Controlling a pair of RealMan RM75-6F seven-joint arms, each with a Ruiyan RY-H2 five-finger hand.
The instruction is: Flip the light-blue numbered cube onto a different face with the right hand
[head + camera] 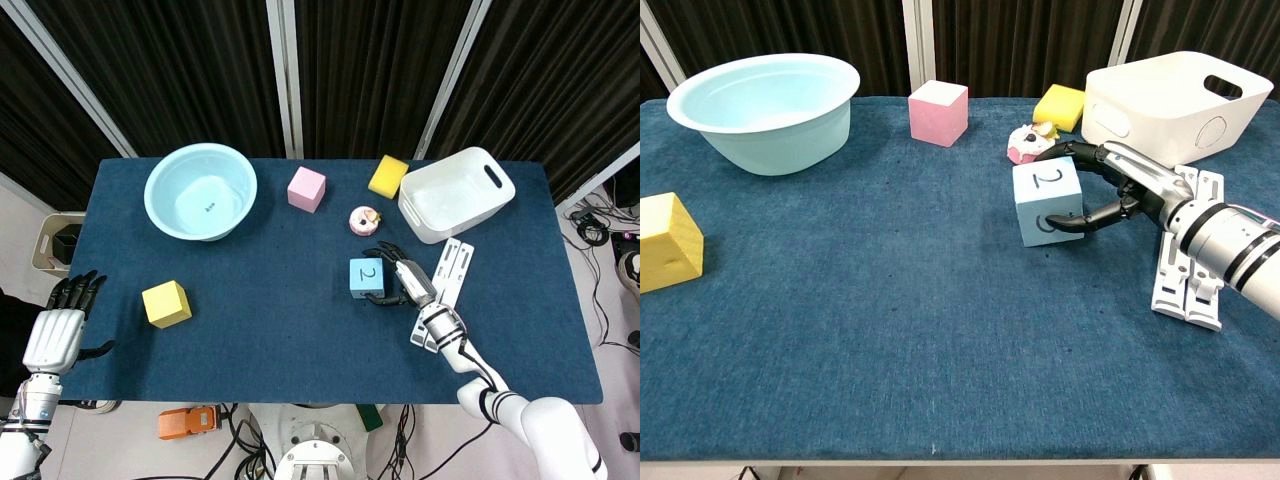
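A dark blue cloth-covered table [300,330] fills the scene, seen from above and from chest height. Just right of the table's centre sits the light-blue numbered cube [367,277], resting flat on the cloth with a handwritten 2 on its top face and another dark numeral, partly hidden, on the side facing the chest camera. The robot's right hand [402,282] reaches in from about four o'clock of the cube; its black fingers [1080,221] curl around the cube's right side, one fingertip touching the front face and others arching over the back edge, so the hand cups the cube, though whether it grips firmly cannot be told. At about twelve o'clock from the cube, close by, lies a small pink-and-white round object [364,219]. Further toward twelve o'clock is a yellow sponge [388,176], and at about two o'clock a white plastic basket [457,194]. A white hinged bracket [446,281] lies flat at three o'clock, under the right forearm. A pink cube [306,189] stands at eleven o'clock, a light-blue bowl [201,190] at ten o'clock, and a yellow cube [166,304] far off at nine o'clock. The left hand [58,331] hangs off the table's left edge, fingers spread, holding nothing.
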